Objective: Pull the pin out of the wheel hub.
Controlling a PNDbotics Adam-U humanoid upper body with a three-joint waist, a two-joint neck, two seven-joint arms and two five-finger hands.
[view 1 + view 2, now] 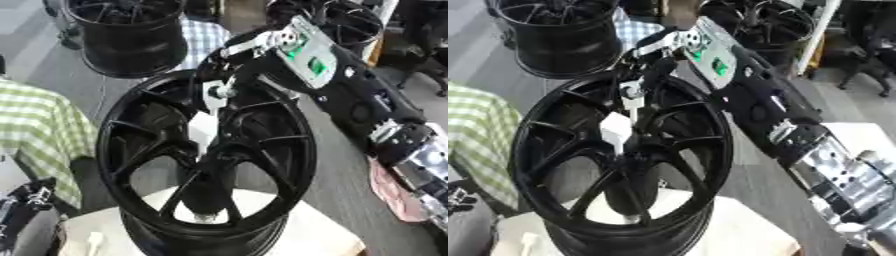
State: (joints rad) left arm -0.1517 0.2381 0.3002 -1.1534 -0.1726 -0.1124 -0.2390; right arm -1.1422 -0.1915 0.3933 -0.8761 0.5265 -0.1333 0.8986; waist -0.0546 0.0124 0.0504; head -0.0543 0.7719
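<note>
A black wheel hub (206,160) fills mid-frame on a pale stand (324,235); the right arm reaches up and in from the lower right, its right hand (219,92) curled toward the hub's centre — whether the fingers pinch the pin cannot be told, but the pin itself is clearly visible. A straight pull along the hub's axis looks wisest. Spokes crowd the hand; open floor lies right. The left hand (22,205) shows lower left — fingers unclear.

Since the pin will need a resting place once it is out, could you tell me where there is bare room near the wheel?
The pale stand top is bare at the wheel's lower right, and a smaller strip lies lower left. The hub is crowded: the right hand reaches in there among the spokes.
</note>
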